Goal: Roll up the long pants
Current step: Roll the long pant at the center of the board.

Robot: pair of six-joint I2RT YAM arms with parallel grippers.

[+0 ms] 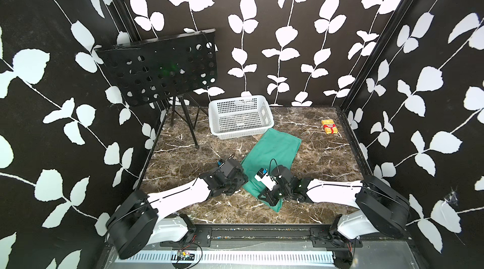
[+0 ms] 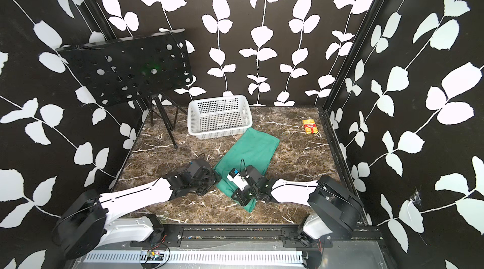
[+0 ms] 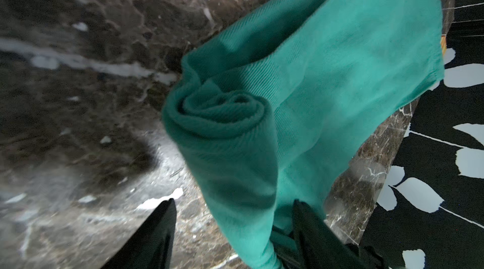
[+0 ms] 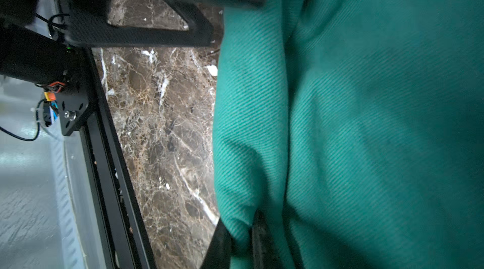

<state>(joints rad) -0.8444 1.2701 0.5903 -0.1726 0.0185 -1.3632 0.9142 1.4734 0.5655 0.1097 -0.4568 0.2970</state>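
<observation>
Cloth lies in one long folded strip on the worktop (image 1: 322, 165): the long pants (image 1: 272, 152). In both top views their long axis slants from the lower centre of the frame up and right, and the far end is just beside the white basket (image 1: 243, 134). The end at lower centre is wound into a spiral, which shows plainly at the centre of the left wrist view. Both arms meet at that wound end, so the flat, unrolled length stretches away from them toward the upper part of the frame.

The right pincer (image 4: 239, 221) is clamped on a fold of the pants and sits over the strip. It is the nearer of the two. The left pincer (image 3: 233, 202) has its jaws apart at the strip's left edge, and cloth passes between them ungripped. By my judgement the next turn must carry the roll along that slanting axis toward the basket.

Count: one pair of pants, one basket, one small yellow-and-red box (image 1: 329, 126), one black perforated stand (image 1: 162, 71) and two arms.
</observation>
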